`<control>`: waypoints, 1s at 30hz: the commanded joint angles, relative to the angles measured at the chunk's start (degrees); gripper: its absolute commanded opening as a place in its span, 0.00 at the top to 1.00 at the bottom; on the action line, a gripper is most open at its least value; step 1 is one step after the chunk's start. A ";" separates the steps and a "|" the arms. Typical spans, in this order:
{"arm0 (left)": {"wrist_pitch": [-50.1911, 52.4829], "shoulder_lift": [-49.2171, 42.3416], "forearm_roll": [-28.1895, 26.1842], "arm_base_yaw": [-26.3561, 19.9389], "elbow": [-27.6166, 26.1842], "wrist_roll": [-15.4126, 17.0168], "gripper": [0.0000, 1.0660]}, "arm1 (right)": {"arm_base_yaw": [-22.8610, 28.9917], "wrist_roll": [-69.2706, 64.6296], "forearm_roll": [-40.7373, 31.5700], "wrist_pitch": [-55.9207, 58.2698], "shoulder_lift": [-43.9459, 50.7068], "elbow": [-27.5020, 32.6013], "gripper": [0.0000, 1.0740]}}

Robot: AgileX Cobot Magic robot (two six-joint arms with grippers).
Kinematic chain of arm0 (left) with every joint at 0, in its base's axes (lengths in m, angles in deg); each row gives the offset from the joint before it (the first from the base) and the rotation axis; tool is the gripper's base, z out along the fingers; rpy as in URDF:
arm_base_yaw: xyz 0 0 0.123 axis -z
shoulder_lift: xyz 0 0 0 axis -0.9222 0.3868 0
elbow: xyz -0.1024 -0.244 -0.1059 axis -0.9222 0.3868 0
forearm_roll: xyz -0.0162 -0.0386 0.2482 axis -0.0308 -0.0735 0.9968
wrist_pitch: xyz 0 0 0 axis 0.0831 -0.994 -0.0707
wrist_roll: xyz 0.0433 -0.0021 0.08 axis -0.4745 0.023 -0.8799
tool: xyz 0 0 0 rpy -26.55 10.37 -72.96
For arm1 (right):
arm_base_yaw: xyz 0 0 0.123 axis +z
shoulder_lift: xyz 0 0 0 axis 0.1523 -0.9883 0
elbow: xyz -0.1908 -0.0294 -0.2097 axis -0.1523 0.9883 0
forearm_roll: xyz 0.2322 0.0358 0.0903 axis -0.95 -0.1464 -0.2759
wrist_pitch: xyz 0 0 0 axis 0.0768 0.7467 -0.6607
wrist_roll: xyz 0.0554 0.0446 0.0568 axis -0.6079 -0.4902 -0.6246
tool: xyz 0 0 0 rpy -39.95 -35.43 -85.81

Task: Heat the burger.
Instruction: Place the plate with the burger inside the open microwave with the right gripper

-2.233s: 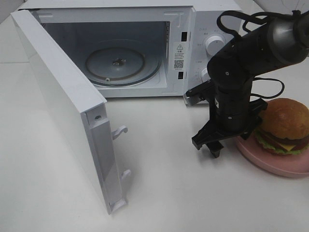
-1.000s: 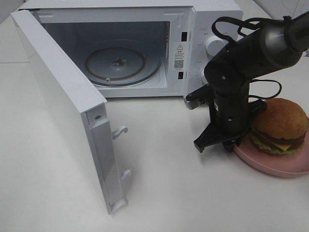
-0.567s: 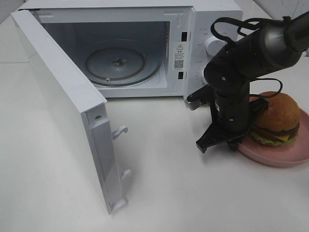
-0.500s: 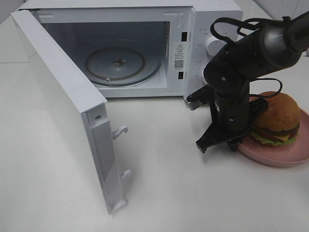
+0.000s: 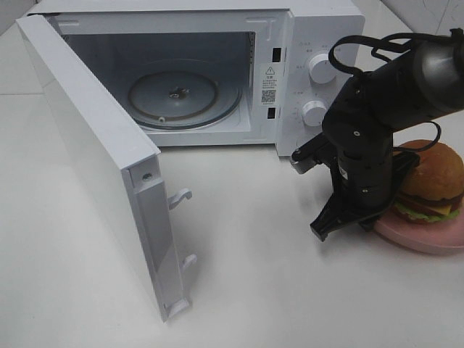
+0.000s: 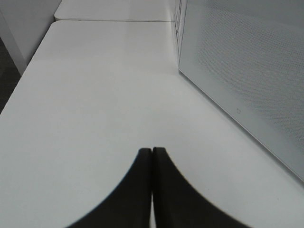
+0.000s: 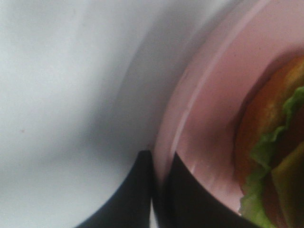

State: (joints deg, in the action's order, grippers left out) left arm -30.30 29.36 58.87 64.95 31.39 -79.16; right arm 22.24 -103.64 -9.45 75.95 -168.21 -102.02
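Right fingers are clamped on the rim of the pink plate, one finger outside the rim and one inside it, with the thin edge pinched between them. On that plate sits the burger, its bun and a frill of green lettuce close to the inner finger but not touching it.

From the high camera, the burger and plate lie at the far right of the white worktop, in front of and to the right of the microwave. The black right arm stands between the plate and the oven's control knobs and hides the near-left part of the rim where the grip is. The microwave door is swung wide open to the left, and the glass turntable inside is bare.

Left fingers are pressed together with nothing between them, above the worktop beside the outer face of the door.
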 commanded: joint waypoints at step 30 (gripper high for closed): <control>0.80 -1.15 -0.40 -0.17 0.11 0.00 1.00 | 17.88 2.01 14.84 -8.37 18.74 20.68 1.00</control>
State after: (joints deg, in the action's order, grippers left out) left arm -30.30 29.36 58.87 64.95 31.39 -79.16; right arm 39.83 -102.61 3.04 66.79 -150.39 -81.45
